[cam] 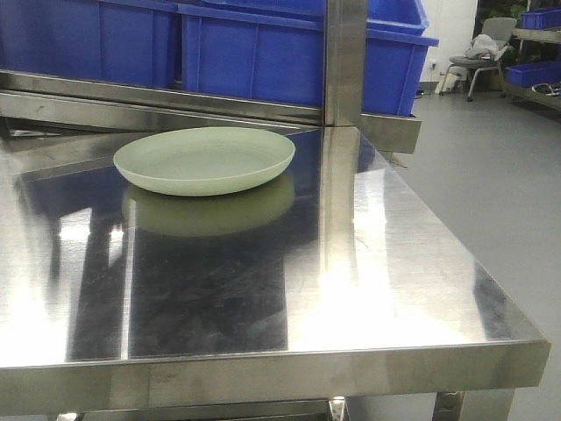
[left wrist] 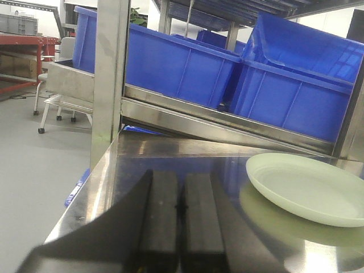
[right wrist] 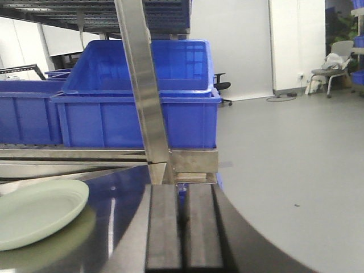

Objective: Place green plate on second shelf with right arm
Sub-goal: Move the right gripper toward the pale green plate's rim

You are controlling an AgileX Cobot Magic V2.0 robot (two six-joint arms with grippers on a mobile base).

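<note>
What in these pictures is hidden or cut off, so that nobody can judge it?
- green plate: right wrist view, frame's left edge cuts it.
- blue bins: front view, walls and top edge hide their insides.
- shelf post: front view, top cut off; higher shelves unseen.

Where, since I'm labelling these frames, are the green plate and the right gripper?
green plate [cam: 203, 160], front view, middle of its shallow dish.
right gripper [right wrist: 183, 193], right wrist view, between its closed fingertips.

Steel table [cam: 394, 263]; green plate [cam: 204, 160] resting on top.
</note>
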